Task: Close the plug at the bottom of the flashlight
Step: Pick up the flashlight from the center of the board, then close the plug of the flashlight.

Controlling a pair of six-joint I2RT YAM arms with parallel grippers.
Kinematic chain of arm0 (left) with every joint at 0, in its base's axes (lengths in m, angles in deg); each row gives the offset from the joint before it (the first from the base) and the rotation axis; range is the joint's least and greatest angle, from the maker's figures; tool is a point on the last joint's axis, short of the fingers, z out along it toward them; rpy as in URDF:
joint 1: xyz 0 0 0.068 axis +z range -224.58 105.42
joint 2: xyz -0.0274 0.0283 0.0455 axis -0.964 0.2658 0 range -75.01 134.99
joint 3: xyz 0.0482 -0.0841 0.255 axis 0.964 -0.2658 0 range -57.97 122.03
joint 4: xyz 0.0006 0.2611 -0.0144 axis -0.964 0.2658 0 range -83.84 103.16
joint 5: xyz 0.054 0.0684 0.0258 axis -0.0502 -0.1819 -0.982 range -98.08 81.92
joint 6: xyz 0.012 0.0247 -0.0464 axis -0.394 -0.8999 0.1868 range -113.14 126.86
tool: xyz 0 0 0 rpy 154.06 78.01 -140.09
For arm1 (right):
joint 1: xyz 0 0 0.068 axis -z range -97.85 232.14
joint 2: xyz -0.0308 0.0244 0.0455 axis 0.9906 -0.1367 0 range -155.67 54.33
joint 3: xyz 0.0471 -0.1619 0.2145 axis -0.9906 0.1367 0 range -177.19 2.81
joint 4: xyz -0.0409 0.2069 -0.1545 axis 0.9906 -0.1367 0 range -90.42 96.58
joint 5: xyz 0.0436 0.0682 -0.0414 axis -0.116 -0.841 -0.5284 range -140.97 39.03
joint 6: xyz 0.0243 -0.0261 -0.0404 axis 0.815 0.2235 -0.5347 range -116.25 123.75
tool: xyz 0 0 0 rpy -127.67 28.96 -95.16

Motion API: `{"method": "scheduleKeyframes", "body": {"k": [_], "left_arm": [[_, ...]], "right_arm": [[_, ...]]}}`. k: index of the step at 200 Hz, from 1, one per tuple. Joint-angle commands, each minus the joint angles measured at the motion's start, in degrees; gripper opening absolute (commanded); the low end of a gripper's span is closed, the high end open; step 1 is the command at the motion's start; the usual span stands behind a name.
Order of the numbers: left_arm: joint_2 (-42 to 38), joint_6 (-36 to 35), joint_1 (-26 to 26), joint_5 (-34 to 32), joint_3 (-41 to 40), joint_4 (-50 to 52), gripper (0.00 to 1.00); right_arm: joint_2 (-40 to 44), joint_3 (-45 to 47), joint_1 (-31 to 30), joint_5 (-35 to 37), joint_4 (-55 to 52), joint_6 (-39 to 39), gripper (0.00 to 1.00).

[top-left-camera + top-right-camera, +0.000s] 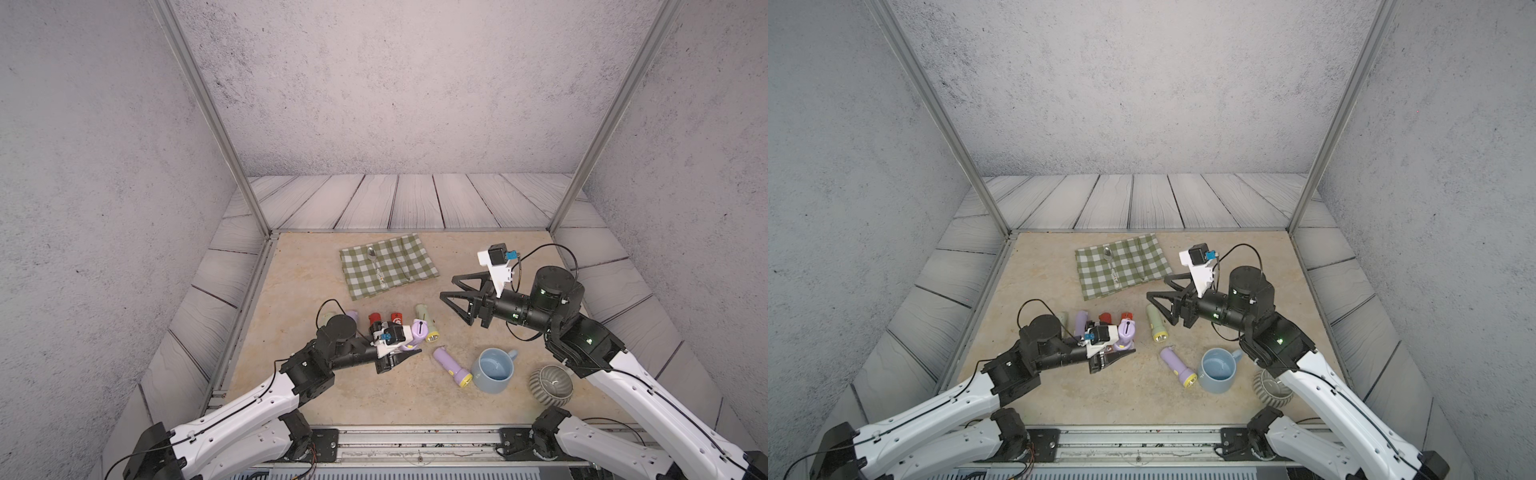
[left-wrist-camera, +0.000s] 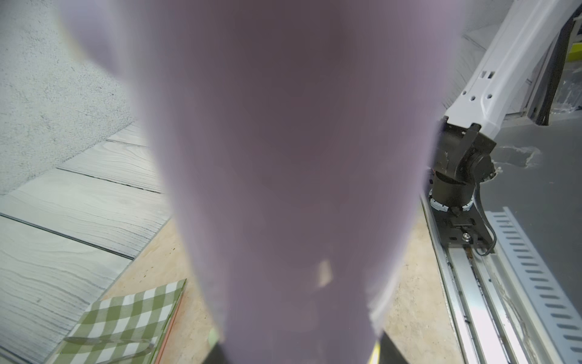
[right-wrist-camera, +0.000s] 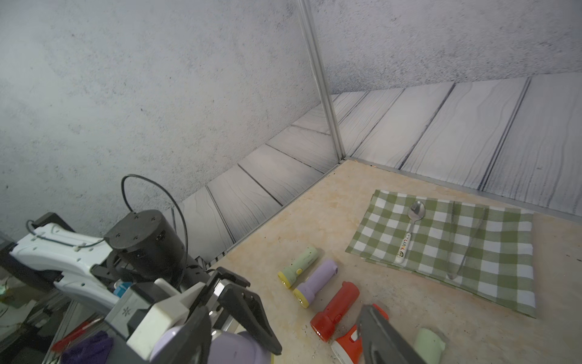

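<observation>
A purple flashlight (image 1: 419, 331) (image 1: 1126, 332) is held above the table with its round bottom end facing up in both top views. That end shows a dark slit; I cannot tell how the plug stands. My left gripper (image 1: 401, 353) (image 1: 1115, 354) is shut on the flashlight's body. In the left wrist view the flashlight (image 2: 289, 157) is a purple blur over most of the picture, above the left gripper (image 2: 299, 357). My right gripper (image 1: 448, 286) (image 1: 1157, 286) hangs open and empty to the right of the flashlight (image 3: 239, 349), apart from it. The right gripper (image 3: 283, 315) faces it in the right wrist view.
Around the left gripper lie other flashlights: pale green (image 1: 426, 322), two red (image 1: 375, 321), purple (image 1: 451, 365). A blue mug (image 1: 494, 370) and a grey ribbed bowl (image 1: 550, 384) stand at front right. A checked cloth (image 1: 399, 259) with a spoon (image 1: 374, 262) lies behind.
</observation>
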Motion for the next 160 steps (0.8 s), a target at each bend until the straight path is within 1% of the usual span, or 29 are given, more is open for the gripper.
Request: {"method": "scheduleKeyframes", "body": {"k": [1, 9, 25, 56, 66, 75, 85, 92, 99, 118, 135, 160], "left_arm": [[-2.21, -4.96, -0.25, 0.37, 0.3, 2.03, 0.0], [-2.09, -5.53, -0.25, 0.89, 0.47, 2.73, 0.0], [-1.15, -5.96, -0.19, 0.39, 0.77, 3.2, 0.0], [1.35, -6.77, 0.24, -1.8, 0.67, 2.59, 0.0], [2.26, -6.37, 0.68, -1.67, 0.64, 2.0, 0.0], [3.12, -6.21, 1.26, -0.52, 0.98, 1.91, 0.0], [3.97, -5.62, 2.19, 0.35, 1.25, 1.46, 0.0], [4.4, -5.32, 3.03, 1.35, 1.39, 1.02, 0.0], [4.91, -4.82, 3.9, 2.48, 1.26, 0.27, 0.0], [5.81, -3.73, 5.72, 5.19, 1.5, -0.88, 0.0], [6.3, -3.82, 6.23, 5.81, 1.6, -0.88, 0.0], [6.81, -3.52, 6.93, 6.71, 1.51, -1.17, 0.0]], "right_arm": [[-2.1, -4.67, -0.44, -7.35, -5.74, -4.85, 0.65], [-3.22, -6.67, -0.69, -5.28, -9.87, -7.71, 0.64], [-4.2, -9.22, -2.73, 1.97, -16.05, -13.16, 0.64], [-3.26, -10.4, -8.55, 14.67, -20.35, -20.86, 0.63], [-3.73, -11.21, -11.64, 19.46, -22.35, -23.5, 0.63], [-4.09, -11.78, -14.54, 23.86, -23.77, -25.64, 0.61], [-3.95, -11.74, -17.13, 27.17, -24.35, -27.9, 0.56], [-3.62, -11.27, -18.08, 27.96, -24.18, -28.76, 0.51], [-3.12, -10.66, -18.3, 28.0, -23.76, -29.22, 0.5], [-2.61, -9.7, -18.35, 27.25, -23.36, -30.27, 0.5], [-3.29, -9.74, -18.82, 25.74, -23.79, -30.98, 0.5], [-4.97, -10.21, -20.59, 26.35, -24.2, -32.11, 0.51]]}}
